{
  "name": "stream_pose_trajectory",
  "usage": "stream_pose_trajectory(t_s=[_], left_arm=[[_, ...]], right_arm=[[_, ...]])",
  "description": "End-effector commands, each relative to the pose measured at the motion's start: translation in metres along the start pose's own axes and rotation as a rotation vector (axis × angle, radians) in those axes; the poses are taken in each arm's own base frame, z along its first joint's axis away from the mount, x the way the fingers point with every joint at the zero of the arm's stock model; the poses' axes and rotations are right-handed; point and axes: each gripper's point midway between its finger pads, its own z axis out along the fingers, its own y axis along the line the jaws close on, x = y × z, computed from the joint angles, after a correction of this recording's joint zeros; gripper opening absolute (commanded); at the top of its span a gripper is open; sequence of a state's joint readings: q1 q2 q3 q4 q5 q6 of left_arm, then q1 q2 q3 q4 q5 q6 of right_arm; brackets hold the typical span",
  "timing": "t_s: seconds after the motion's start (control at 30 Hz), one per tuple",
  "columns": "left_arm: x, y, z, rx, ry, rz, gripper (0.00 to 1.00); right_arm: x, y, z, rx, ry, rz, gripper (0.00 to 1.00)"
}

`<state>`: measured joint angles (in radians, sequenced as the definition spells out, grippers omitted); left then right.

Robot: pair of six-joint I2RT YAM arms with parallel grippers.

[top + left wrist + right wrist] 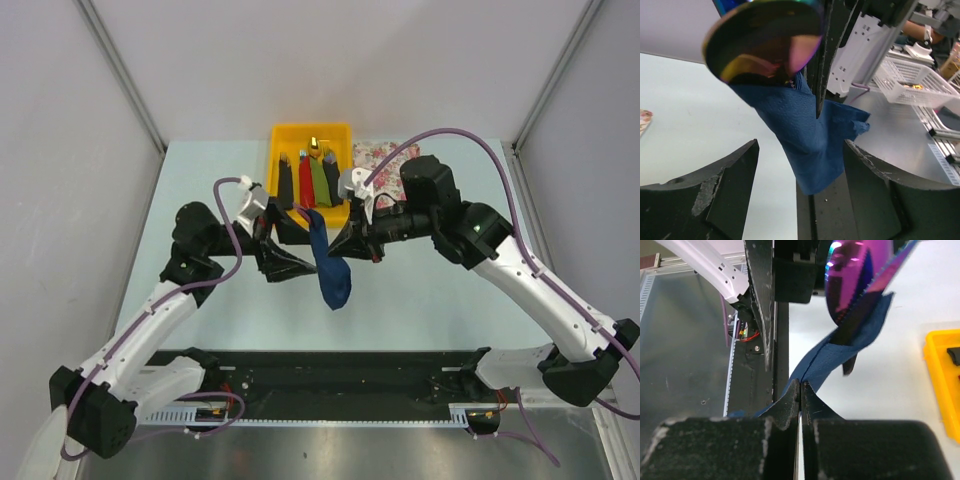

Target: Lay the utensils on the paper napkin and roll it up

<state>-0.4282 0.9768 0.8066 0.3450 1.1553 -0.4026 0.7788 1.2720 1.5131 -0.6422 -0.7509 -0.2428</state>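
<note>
The navy paper napkin hangs in the air between my two grippers as a loose, crumpled roll, above the table. An iridescent spoon bowl sticks out of its upper end and shows purple in the right wrist view. The other utensil is hidden. My right gripper is shut on a folded edge of the napkin. My left gripper is open, one finger on each side of the napkin's hanging lower end, with a gap on the left side. In the top view the left gripper and right gripper nearly meet.
A yellow bin behind the grippers holds black, red and green bundles. A floral mat lies to the bin's right. The black rail with both arm bases runs along the near edge.
</note>
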Motion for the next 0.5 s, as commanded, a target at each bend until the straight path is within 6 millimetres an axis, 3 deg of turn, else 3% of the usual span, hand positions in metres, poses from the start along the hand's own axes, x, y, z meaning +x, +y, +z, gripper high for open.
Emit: stream_pose_trajectory(t_s=[0.0, 0.23, 0.4, 0.47], left_arm=[[-0.001, -0.017, 0.01, 0.074, -0.015, 0.017, 0.73], [-0.006, -0.023, 0.017, 0.107, -0.051, 0.013, 0.66], [-0.008, -0.022, 0.021, 0.114, -0.062, 0.019, 0.52], [-0.008, -0.023, 0.022, 0.121, -0.062, 0.024, 0.42]], right_arm=[[-0.029, 0.008, -0.01, 0.033, -0.079, -0.124, 0.0], [-0.032, 0.017, -0.007, 0.024, -0.083, -0.15, 0.0], [-0.032, 0.017, -0.007, 0.03, -0.085, -0.165, 0.0], [-0.034, 0.018, -0.007, 0.028, -0.093, -0.163, 0.0]])
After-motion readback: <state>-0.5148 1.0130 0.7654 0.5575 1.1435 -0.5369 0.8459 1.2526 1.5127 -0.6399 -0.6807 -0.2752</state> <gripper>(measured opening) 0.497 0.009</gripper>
